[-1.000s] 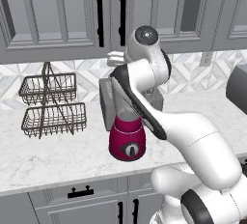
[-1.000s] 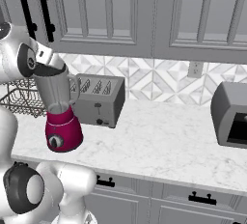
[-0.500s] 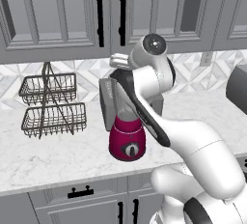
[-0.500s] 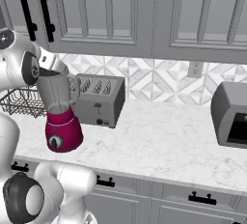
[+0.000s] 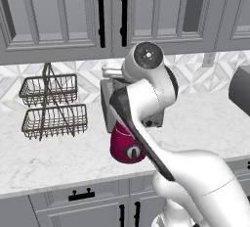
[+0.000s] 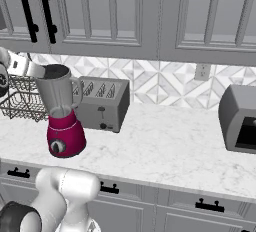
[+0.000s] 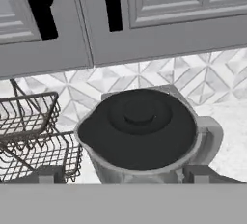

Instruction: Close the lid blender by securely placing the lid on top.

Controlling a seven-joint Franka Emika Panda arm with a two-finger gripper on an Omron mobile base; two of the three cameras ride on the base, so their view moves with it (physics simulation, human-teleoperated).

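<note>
Since the earlier frames we see the arm swung further in front of the blender, its white links now covering most of the jar in the left base view, while the blender itself has stayed put on the tabletop.

At the far left we see a two-tier wire basket standing on the tabletop against the tiled wall. Just right of it is the blender: its magenta base with a grey dial faces us near the front edge, and the clear greyish jar rises upright from it, handle to the right. From the hand view we look down on a dark round lid sitting in the jar's mouth; whether it is fully seated we cannot tell. The pincer hovers above the jar, its two finger tips spread apart at either side of the jar and clamped on nothing.

Right of the blender, and just behind it, stands a grey toaster. Well apart, at the far right, a grey microwave sits on the tabletop.
</note>
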